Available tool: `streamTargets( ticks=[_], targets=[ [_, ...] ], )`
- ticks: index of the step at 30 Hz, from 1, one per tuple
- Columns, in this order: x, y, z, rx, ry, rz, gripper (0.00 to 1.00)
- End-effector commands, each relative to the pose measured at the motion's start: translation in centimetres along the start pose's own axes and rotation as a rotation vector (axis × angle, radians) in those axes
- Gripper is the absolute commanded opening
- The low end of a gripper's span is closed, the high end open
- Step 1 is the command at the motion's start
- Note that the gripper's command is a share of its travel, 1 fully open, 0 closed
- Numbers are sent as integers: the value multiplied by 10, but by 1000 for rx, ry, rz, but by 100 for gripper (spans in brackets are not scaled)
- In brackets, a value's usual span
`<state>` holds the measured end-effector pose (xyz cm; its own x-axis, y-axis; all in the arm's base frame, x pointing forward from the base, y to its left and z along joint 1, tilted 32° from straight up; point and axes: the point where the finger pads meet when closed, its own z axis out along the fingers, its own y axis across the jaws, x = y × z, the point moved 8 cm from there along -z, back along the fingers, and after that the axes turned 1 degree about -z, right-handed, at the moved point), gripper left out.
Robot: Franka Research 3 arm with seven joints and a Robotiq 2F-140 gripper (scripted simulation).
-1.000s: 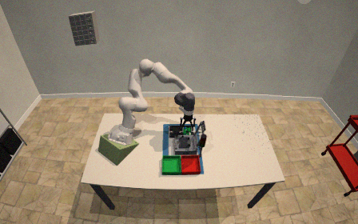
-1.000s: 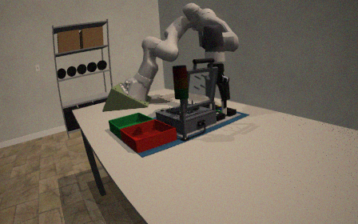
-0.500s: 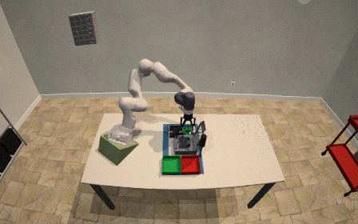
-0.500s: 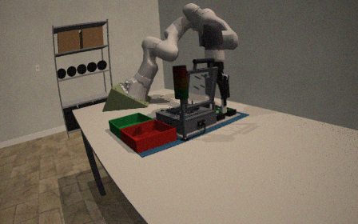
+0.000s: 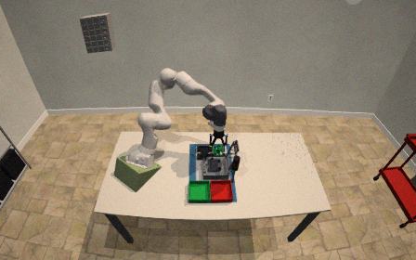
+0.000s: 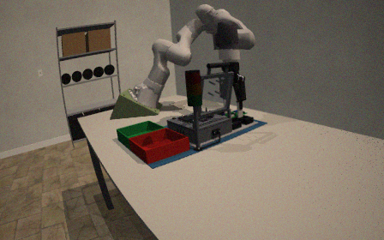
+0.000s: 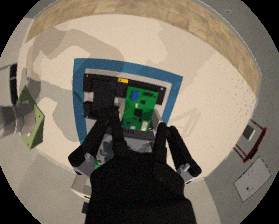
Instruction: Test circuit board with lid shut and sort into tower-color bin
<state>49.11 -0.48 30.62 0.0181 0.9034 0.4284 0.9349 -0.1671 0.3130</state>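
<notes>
My gripper (image 5: 218, 146) (image 6: 239, 112) (image 7: 138, 110) is shut on the green circuit board (image 5: 218, 150) (image 7: 140, 102) by its long sides. The board is face up, slightly above the black tray (image 5: 203, 151) (image 6: 248, 120) (image 7: 102, 92), over its right pocket in the wrist view. Its whitish connector end points toward the tester. The grey tester (image 5: 215, 175) (image 6: 213, 129) has its lid (image 6: 217, 92) standing open. The signal tower (image 5: 236, 162) (image 6: 194, 87) shows no bright colour. The green bin (image 5: 199, 201) (image 6: 123, 138) and red bin (image 5: 222, 201) (image 6: 168, 147) stand beside the tester. The pins and posts are too small to tell.
The blue mat (image 5: 192, 162) (image 6: 159, 164) (image 7: 79, 90) lies under the tray and tester. The raised lid with its black handle (image 6: 217, 65) and the tower stand tall on the side away from the robot base. The green wedge (image 5: 136, 175) (image 6: 131, 109) carries the arm.
</notes>
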Motion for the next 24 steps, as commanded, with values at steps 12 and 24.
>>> streamTargets(
  ticks=[12, 24],
  targets=[
    [2, -1, -5, 7, 4, 0, 46],
    [2, -1, -47, 7, 4, 0, 46]
  ],
)
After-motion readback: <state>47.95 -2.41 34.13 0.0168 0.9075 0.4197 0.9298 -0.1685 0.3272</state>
